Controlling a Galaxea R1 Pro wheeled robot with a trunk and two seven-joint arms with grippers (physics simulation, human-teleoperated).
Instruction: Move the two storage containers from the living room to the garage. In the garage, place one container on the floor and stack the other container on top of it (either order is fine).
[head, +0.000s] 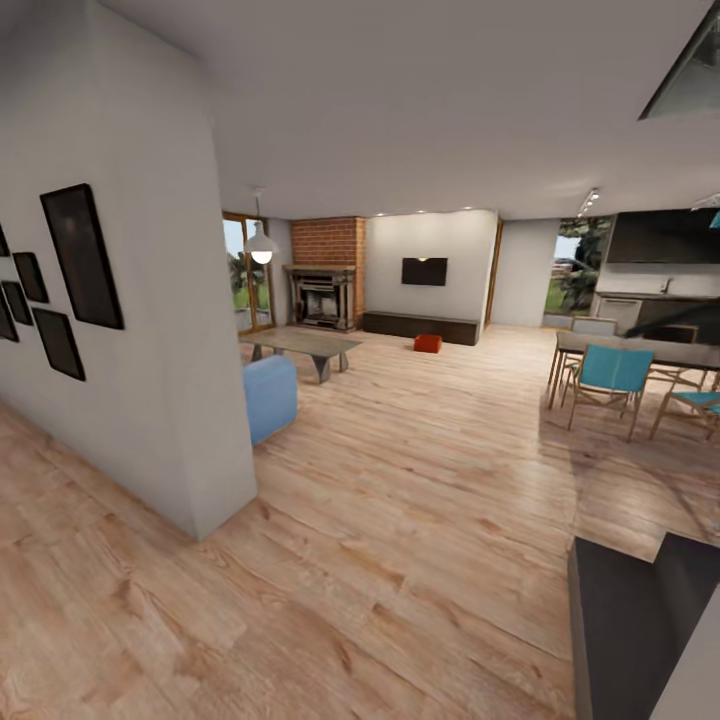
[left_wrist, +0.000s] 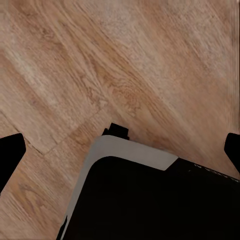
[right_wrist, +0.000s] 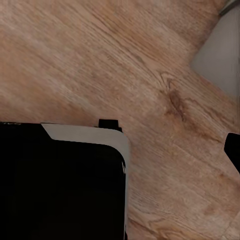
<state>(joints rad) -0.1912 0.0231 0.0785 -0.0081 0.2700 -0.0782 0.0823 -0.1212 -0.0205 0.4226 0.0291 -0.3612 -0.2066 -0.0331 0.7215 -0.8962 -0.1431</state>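
Far down the living room, an orange-red storage container (head: 428, 343) sits on the light wood plank floor (head: 400, 480), just in front of the long low dark bench (head: 420, 326). The garage is out of view. In the left wrist view my left gripper (left_wrist: 120, 152) hangs open over the planks above my dark base (left_wrist: 150, 200), one black fingertip (left_wrist: 10, 155) at each edge of the picture. My right gripper (right_wrist: 120, 150) also looks open and empty: one fingertip (right_wrist: 233, 149) shows at the edge, the other is lost against my base.
A grey wall (head: 150, 350) with black frames juts out close on the left. Behind it stand a blue seat (head: 270, 395) and a low table (head: 305, 345). A dining table with teal chairs (head: 612, 372) is at right, dark stair steps very near right. Brick fireplace (head: 322, 295) and TV (head: 424, 271) are at the back.
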